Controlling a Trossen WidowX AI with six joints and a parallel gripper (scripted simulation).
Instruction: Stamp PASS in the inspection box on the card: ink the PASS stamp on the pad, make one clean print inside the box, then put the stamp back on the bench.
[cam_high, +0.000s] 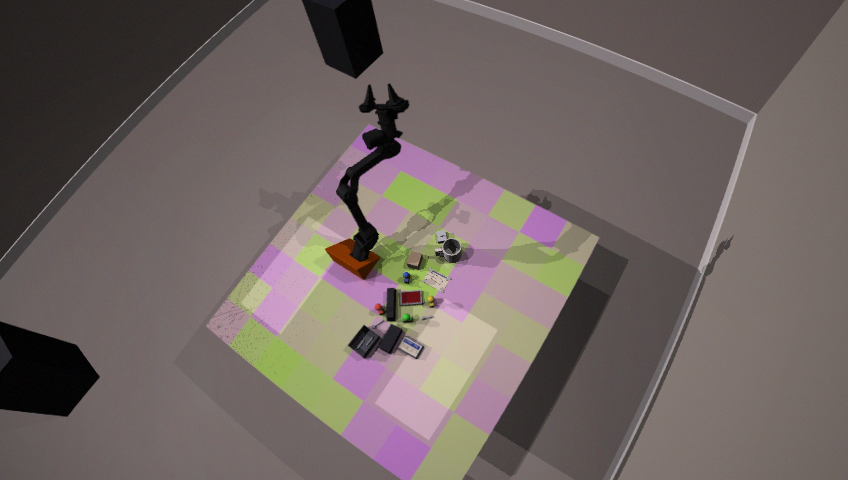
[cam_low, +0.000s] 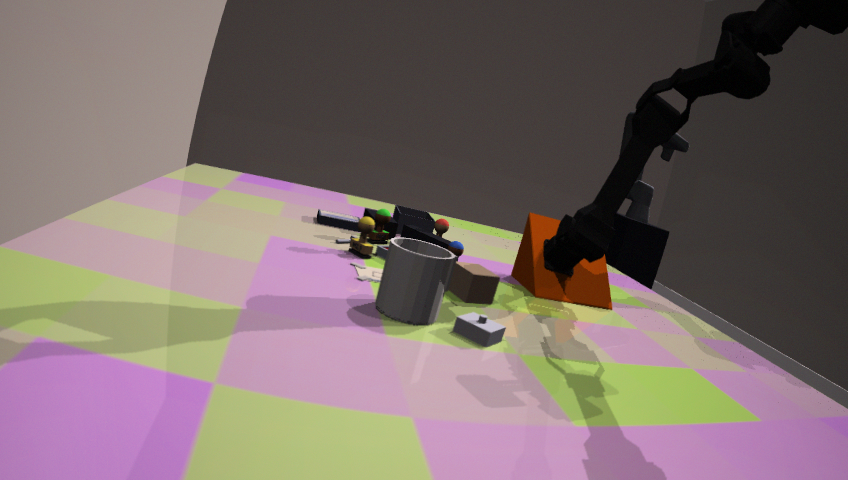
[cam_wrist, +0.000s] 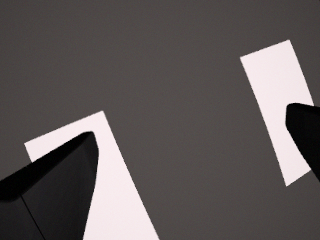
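"Start at the arm's orange base (cam_high: 340, 254) (cam_low: 528, 258), seen from above: what's nearest?"

"Blue-knobbed stamp (cam_high: 406, 277) (cam_low: 456, 248), four o'clock. Red-knobbed stamp (cam_high: 379, 308) (cam_low: 441, 226), between five and six."

"Further?"

"Red ink pad (cam_high: 411, 297), between four and five; then the card (cam_high: 436, 279) (cam_low: 370, 274), between three and four. Green-knobbed stamp (cam_high: 407, 318) (cam_low: 382, 215) at five, yellow-knobbed stamp (cam_high: 430, 301) (cam_low: 365, 226) at four."

"Which says PASS?"

"Can't tell. Nor can I read any print on the card."

"And the gripper (cam_high: 379, 86) (cam_wrist: 192, 127)?"

"Farthest, raised towards twelve, spread wide, holding nothing."

"So, progress?"

"Probably none: inking, printing and putting back all seem left."
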